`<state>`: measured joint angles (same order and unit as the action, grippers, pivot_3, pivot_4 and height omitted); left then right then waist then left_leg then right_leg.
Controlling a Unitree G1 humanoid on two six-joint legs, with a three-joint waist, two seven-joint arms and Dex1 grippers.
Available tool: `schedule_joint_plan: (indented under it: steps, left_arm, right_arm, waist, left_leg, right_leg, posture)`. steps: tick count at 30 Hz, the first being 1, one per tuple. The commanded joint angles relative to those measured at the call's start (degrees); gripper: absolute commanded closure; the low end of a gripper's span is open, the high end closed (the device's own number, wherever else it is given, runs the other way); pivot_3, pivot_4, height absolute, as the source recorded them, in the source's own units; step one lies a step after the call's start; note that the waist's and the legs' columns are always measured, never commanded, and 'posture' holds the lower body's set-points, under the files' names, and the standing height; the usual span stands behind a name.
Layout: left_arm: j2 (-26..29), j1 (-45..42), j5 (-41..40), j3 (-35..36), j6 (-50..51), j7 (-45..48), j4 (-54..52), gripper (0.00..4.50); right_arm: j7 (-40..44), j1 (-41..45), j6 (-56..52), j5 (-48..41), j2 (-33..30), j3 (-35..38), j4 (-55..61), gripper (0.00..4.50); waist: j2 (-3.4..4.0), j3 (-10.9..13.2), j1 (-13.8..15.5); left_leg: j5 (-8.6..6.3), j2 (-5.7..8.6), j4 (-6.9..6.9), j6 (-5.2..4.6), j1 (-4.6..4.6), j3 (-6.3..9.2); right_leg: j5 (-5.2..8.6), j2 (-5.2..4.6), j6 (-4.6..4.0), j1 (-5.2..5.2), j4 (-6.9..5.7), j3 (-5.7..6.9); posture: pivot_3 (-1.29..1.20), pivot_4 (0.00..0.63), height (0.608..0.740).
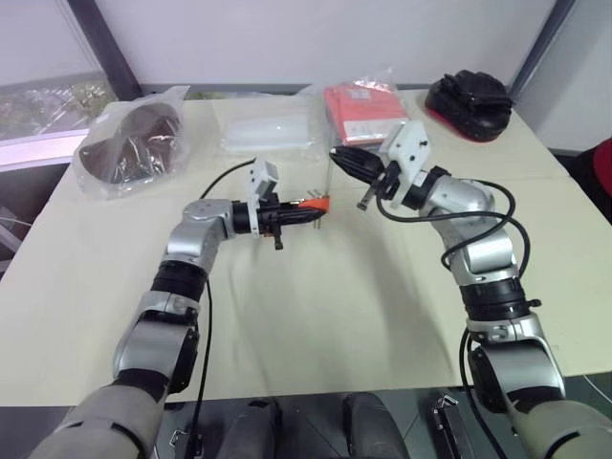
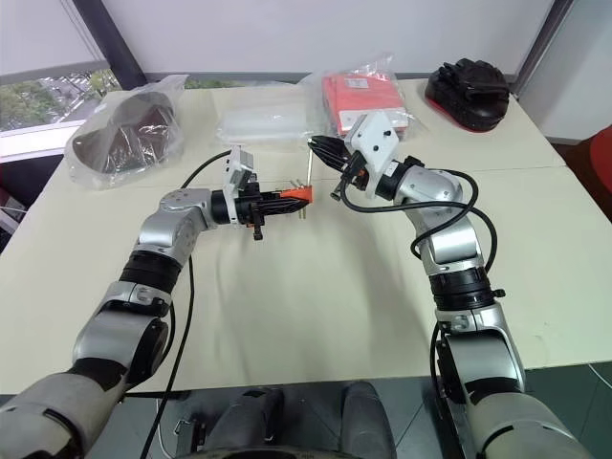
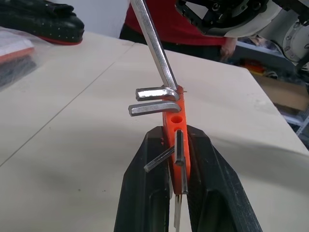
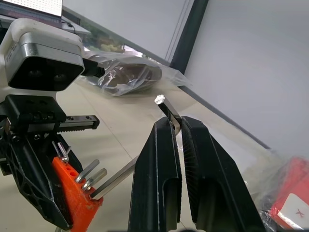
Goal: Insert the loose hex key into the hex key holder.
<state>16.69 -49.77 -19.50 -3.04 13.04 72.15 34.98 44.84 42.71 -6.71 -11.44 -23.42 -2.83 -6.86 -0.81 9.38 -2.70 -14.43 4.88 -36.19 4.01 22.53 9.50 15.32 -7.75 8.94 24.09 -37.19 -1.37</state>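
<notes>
Left claw (image 3: 178,159) clamped on hex key holder (image 3: 176,128), held level above surface (image 1: 316,316) so holes face partner. Right claw (image 4: 175,126) pinched on loose hex key (image 3: 154,46), long leg angled down, tip meeting holder's end hole, apparently mid-insertion.

One desk (image 2: 316,316) carries three clear bags, a dark one (image 2: 120,139), a pale one (image 2: 263,122) and a red packet (image 2: 359,100), plus one black item (image 2: 470,91); above it are one orange holder (image 2: 298,195), one loose key (image 2: 310,174) and two grippers.
</notes>
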Motion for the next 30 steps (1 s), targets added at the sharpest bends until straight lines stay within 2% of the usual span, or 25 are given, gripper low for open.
schedule_joint_plan:
  steps: [1,9,22,30]
  left_arm:
    - [-0.26,-0.83,-3.24,2.93,1.02,-0.26,-3.69,4.50]
    - [-0.35,-1.87,-3.83,3.78,2.76,-1.12,-4.02,4.50]
    - [0.04,-2.72,-1.84,2.60,-0.55,-1.18,-5.27,4.50]
    - [0.97,-3.66,-0.84,1.99,1.21,0.41,-3.83,4.50]
  right_arm:
    - [0.24,-0.44,1.82,0.43,-0.71,0.38,0.20,4.48]
    - [3.07,-1.63,4.15,0.14,-1.43,-1.07,1.38,4.48]
    - [8.74,-4.85,-1.53,-2.95,-2.85,-3.90,7.18,4.48]
    - [10.48,-4.98,-0.86,-2.27,-3.65,-4.40,7.48,4.48]
  waist:
    - [0.00,0.00,0.00]
    - [0.00,0.00,-0.01]
    - [0.00,0.00,0.08]
    - [0.00,0.00,0.07]
  left_leg:
    - [0.00,0.00,0.00,0.00,0.00,0.00]
    - [0.00,0.00,0.00,0.00,0.00,0.00]
    - [0.00,0.00,-0.01,0.00,0.00,0.00]
    - [0.00,0.00,-0.01,0.00,0.00,0.00]
  right_leg:
    - [0.00,0.00,0.00,0.00,0.00,0.00]
    - [0.00,0.00,0.00,0.00,0.00,0.00]
    - [0.00,0.00,0.00,-0.01,0.00,0.00]
    - [0.00,0.00,0.00,-0.01,0.00,0.00]
  posture:
    - [0.00,0.150,0.740]
    - [0.00,0.150,0.740]
    - [0.00,0.150,0.740]
    - [0.00,0.150,0.740]
